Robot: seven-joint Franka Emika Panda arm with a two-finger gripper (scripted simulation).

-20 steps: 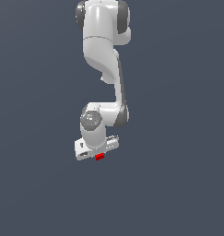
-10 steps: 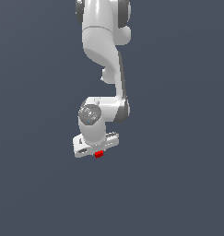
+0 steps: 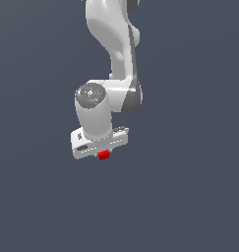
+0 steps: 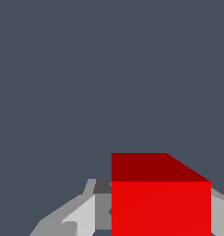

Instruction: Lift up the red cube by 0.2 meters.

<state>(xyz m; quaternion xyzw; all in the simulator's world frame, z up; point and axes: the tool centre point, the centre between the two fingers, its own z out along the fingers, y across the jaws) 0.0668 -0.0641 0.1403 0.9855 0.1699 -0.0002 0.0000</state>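
Currently I read the pincer [image 3: 103,153] as pinching the red cube [image 3: 104,155]; in the exterior view the cube shows as a small red block directly beneath the white pincer body, touching its underside, with plain grey-blue background on all sides of it; the fingers themselves are too short and too hidden by the pincer body for me to separate them in that view.

From the wrist view I confirm the hold; the red cube [image 4: 160,207] fills the near field between the pincer parts, its bright face toward the camera and a darker red face adjoining it; a pale grey finger [image 4: 81,214] lies against one side of the cube, and a sliver of grey shows at the cube's opposite side; I therefore report the pincer pressed onto the cube from both sides.

The arm [image 3: 113,44] descends from the frame's upper edge through a rounded grey-capped wrist joint [image 3: 91,96] to the pincer; beyond the cube I see only uniform grey-blue background.
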